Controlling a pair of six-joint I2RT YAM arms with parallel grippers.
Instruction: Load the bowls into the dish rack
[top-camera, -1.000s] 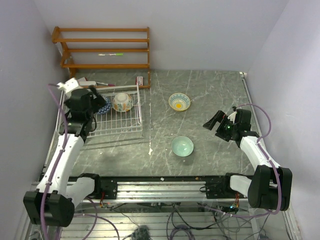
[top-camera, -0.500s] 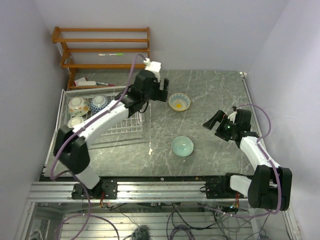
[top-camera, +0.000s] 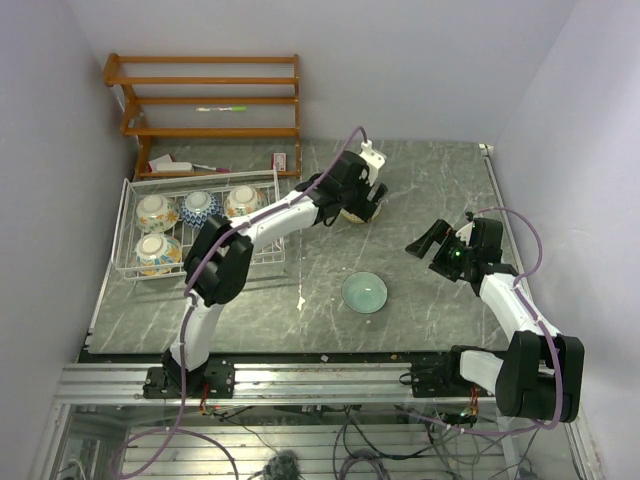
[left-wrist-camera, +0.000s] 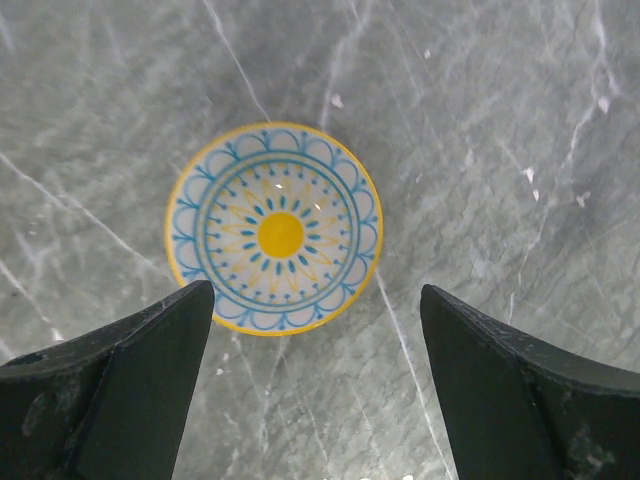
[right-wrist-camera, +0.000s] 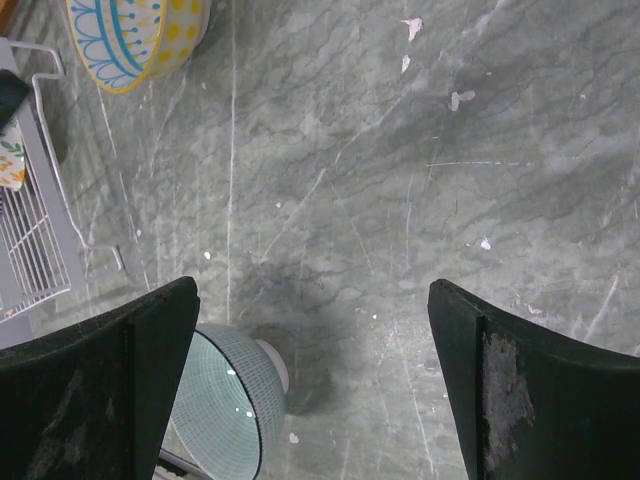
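Yellow-rimmed bowl (left-wrist-camera: 274, 228) on grey marble table (left-wrist-camera: 500, 120), rim free beneath wide-spread left fingers (left-wrist-camera: 130, 390); right fingers (right-wrist-camera: 100, 390) likewise apart, empty

Setting: robotics lab test cell. Grey marble-look table (top-camera: 420, 180) boxed in by plain lilac walls (top-camera: 400, 60). Aluminium mounting rail (top-camera: 320, 378), loose cables (top-camera: 350, 440) beneath.

The right wrist view's top edge crops the yellow-rimmed painted ceramic bowl (right-wrist-camera: 128, 35), its bottom edge the plain pale teal ceramic bowl (right-wrist-camera: 222, 395); from above, the left gripper (top-camera: 358, 205) covers most of the former.
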